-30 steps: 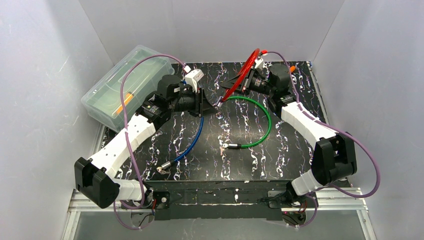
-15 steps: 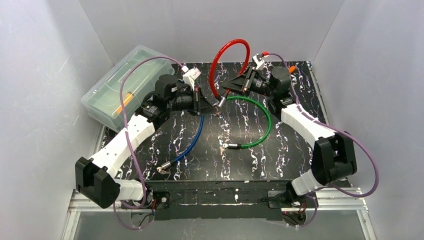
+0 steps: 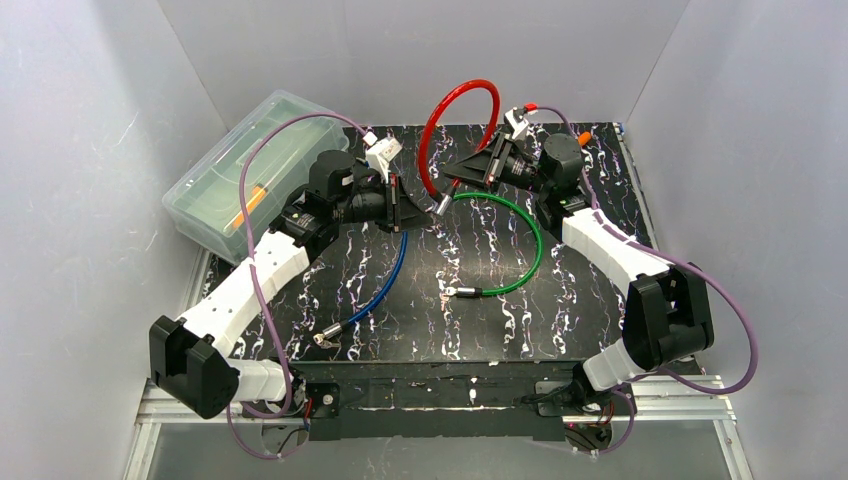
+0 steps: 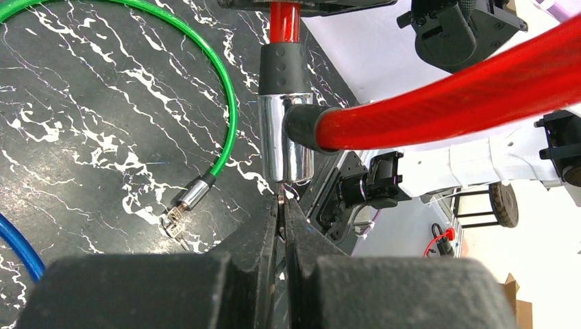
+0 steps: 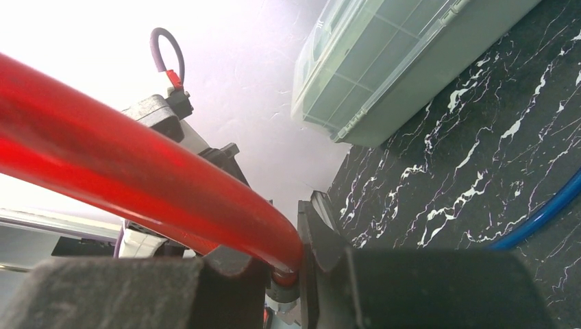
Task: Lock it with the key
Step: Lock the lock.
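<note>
A red cable lock (image 3: 455,120) is held upright as a loop above the back of the table. Its chrome lock barrel (image 4: 286,140) points down at my left gripper (image 4: 281,205), which is shut on a thin key (image 4: 280,203) at the barrel's mouth. My right gripper (image 5: 294,271) is shut on the red cable (image 5: 144,175) just above the barrel. In the top view the left gripper (image 3: 410,212) and right gripper (image 3: 478,168) face each other across the barrel (image 3: 441,204).
A green cable lock (image 3: 515,240) with keys at its end (image 4: 175,223) and a blue cable lock (image 3: 375,290) lie on the black marbled table (image 3: 560,320). A clear plastic box (image 3: 235,175) stands at the back left.
The red lock has turned from edge-on to a full upright loop. The left gripper has shifted slightly left at the barrel. Little differs over the last half second.
</note>
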{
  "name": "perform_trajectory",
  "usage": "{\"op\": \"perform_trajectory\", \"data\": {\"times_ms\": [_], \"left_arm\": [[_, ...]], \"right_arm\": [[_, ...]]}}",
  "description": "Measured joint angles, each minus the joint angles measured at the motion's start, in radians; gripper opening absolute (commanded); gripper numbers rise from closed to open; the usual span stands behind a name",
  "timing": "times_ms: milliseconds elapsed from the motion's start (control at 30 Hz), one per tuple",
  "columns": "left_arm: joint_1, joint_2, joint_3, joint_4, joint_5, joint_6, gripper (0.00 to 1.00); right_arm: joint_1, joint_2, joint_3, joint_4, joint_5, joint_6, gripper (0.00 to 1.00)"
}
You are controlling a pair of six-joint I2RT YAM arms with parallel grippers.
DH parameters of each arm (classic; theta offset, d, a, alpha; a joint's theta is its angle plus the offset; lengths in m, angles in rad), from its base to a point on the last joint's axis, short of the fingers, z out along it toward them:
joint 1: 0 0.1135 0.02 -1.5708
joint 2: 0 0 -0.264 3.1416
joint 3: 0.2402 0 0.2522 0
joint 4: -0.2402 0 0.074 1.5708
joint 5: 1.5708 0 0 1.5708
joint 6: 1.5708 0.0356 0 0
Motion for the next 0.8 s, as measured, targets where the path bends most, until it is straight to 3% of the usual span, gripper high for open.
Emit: {"op": "perform_trajectory", "data": {"times_ms": [100,400,600,800], "left_arm": [[0.000,-0.001,-0.001,-0.002,0.000,0.009,0.00],[0.000,-0.018,-0.002,-0.026,-0.023,0.068,0.47],[0.000,-0.021,0.017,-0.025,-0.038,0.103,0.61],[-0.001,-0.021,0.087,0.001,-0.061,0.171,0.67]], "right_arm": [[0.000,0.000,-0.004,0.002,0.000,0.003,0.01],[-0.006,0.000,-0.004,-0.003,-0.002,-0.001,0.01],[-0.006,0.000,-0.004,-0.062,0.002,-0.053,0.01],[-0.006,0.000,-0.004,-0.148,0.018,-0.109,0.01]]}}
